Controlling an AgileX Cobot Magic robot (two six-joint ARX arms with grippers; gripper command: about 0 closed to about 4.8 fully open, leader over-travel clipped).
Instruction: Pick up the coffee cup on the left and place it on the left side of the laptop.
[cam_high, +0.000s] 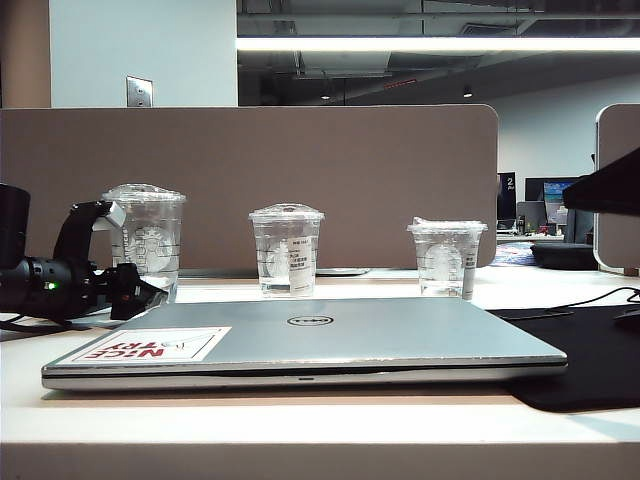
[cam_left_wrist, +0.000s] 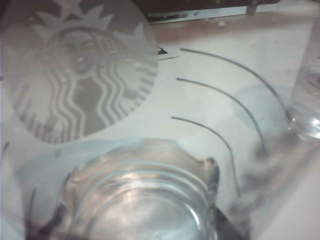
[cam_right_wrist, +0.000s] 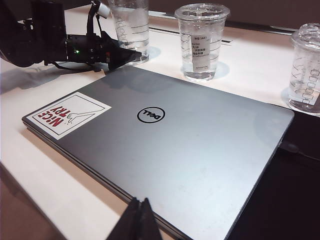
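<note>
The coffee cup (cam_high: 147, 235), tall and clear with a domed lid and a faint round logo, stands on the white table at the back left, beyond the left corner of the laptop (cam_high: 300, 340). My left gripper (cam_high: 140, 285) reaches in from the left at the cup's base. In the left wrist view the coffee cup (cam_left_wrist: 140, 190) fills the space between the jaws, and the dark fingers (cam_left_wrist: 227, 227) lie against its sides. In the right wrist view, my right gripper (cam_right_wrist: 140, 212) hangs shut and empty above the front edge of the laptop (cam_right_wrist: 165, 135), with the coffee cup (cam_right_wrist: 131, 25) far beyond.
Two shorter clear cups stand behind the laptop: one with a white label (cam_high: 287, 250) in the middle and one (cam_high: 446, 258) to the right. A black mat (cam_high: 590, 360) lies under the laptop's right end. A brown partition (cam_high: 300, 160) closes the back.
</note>
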